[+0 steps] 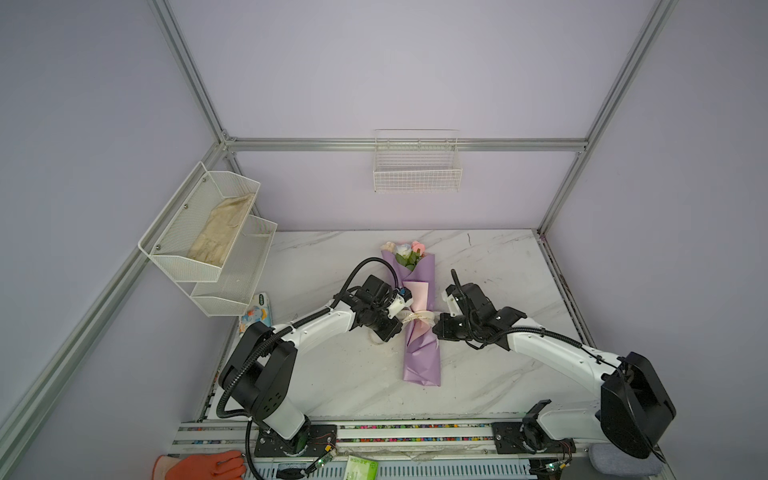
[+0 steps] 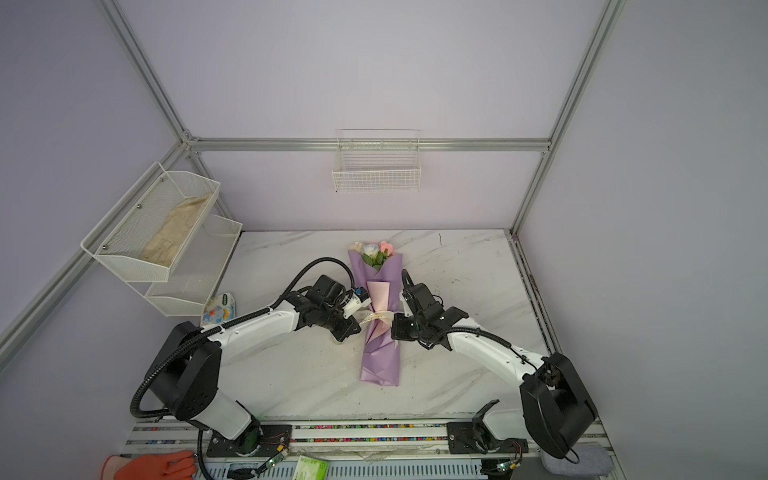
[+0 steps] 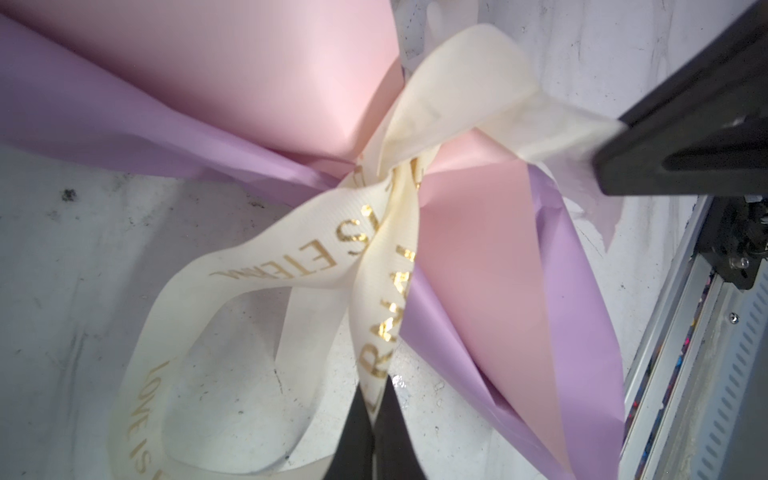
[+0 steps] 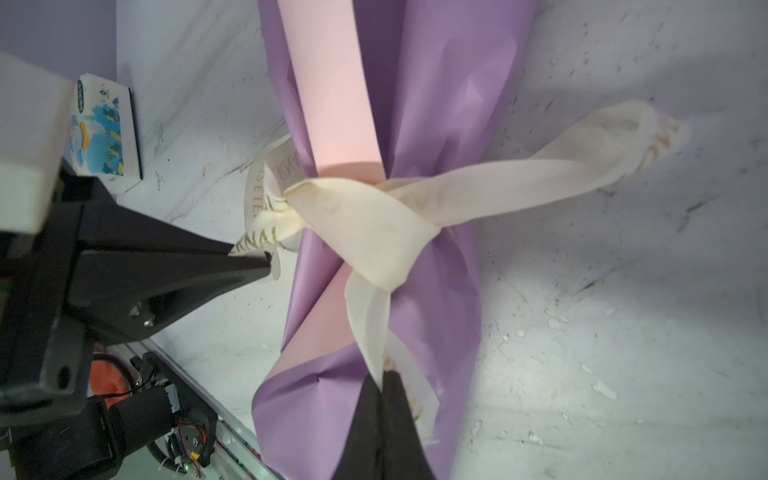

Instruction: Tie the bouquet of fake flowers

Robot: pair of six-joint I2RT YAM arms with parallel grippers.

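Right, I see the bouquet of fake flowers (image 1: 422, 361) lying lengthwise at the centre of both top views on the marble table (image 1: 498, 374). Its blooms point toward the top of the frame and its stems are sheathed in lilac and pink. A cream ribbon (image 4: 374, 220) with gold lettering is cinched around its middle and crossed over itself. My left gripper (image 3: 375, 399) is clamped on one ribbon strand, and my right gripper (image 4: 384, 386) pinches the other tail. Whether the crossing is a full knot, I can't quite tell.
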